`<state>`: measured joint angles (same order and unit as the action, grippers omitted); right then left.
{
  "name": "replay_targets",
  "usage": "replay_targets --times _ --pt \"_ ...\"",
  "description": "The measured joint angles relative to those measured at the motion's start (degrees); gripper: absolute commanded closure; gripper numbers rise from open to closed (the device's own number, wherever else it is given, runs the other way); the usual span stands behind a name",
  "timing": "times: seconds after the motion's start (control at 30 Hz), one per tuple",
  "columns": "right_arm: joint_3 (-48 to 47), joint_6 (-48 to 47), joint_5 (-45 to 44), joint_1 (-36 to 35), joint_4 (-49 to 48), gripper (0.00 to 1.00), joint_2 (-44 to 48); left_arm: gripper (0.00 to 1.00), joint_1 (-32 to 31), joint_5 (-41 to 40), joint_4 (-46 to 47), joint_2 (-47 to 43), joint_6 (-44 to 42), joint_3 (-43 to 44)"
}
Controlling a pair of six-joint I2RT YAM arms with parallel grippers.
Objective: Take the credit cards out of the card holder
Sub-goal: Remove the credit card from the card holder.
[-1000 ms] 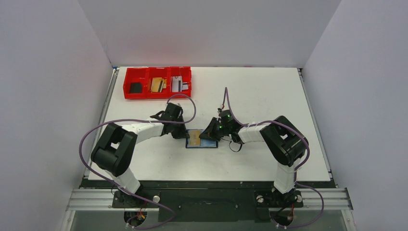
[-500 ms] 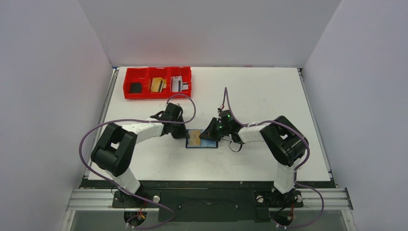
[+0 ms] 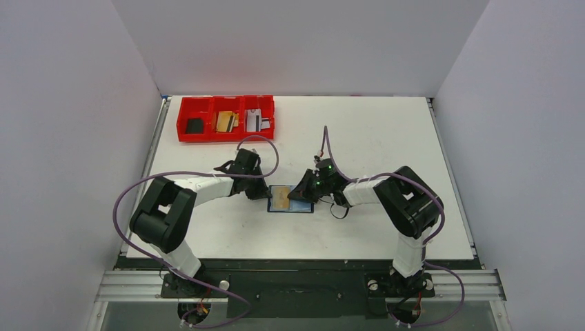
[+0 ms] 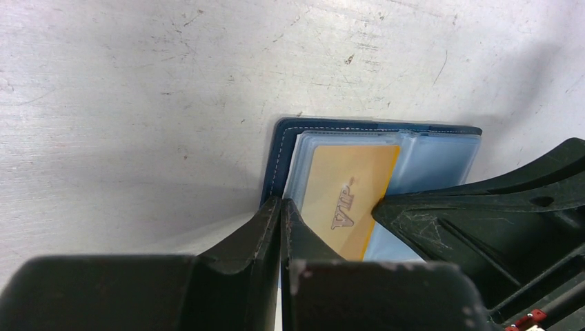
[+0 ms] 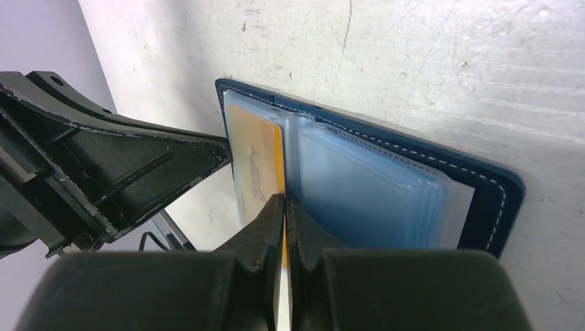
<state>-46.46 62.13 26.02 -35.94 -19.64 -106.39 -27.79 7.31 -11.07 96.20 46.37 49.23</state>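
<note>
Navy wallet (image 5: 486, 221) lies open on the table (image 3: 372, 131) between both grippers, its blue-grey sleeves (image 5: 365, 186) fanned. The right gripper (image 5: 284, 203) is closed tight, with the gold card (image 4: 348, 196) apparently pinched by its edge. The card's near end is hidden behind the fingers, and its far end sits under a clear sleeve. The left gripper (image 4: 279, 207) is also fully closed and apparently pinches the wallet's left edge. From above, the arms cover much of the wallet. Whether other sleeves contain cards is hard to tell. The red tray (image 3: 227, 136) at far left holds dark, gold and pale items, too small to identify.
</note>
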Motion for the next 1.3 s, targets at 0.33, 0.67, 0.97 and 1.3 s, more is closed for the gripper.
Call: replay_targets --times 0.33,0.67,0.97,1.3 --pt "0.50 -1.05 -0.26 0.66 1.07 1.00 1.01 1.00 0.15 0.04 0.26 -0.04 0.04 -0.22" --pt "0.50 -2.82 -1.60 0.76 3.48 1.00 2.03 1.00 0.15 0.07 0.46 -0.09 0.04 -0.35" --pt "0.50 -4.85 -3.28 1.44 6.86 1.00 3.28 1.00 0.15 0.04 0.46 -0.09 0.02 -0.35" --pt "0.55 -5.66 -3.13 2.29 7.43 0.89 3.87 1.00 0.15 0.07 0.46 -0.09 0.02 -0.35"
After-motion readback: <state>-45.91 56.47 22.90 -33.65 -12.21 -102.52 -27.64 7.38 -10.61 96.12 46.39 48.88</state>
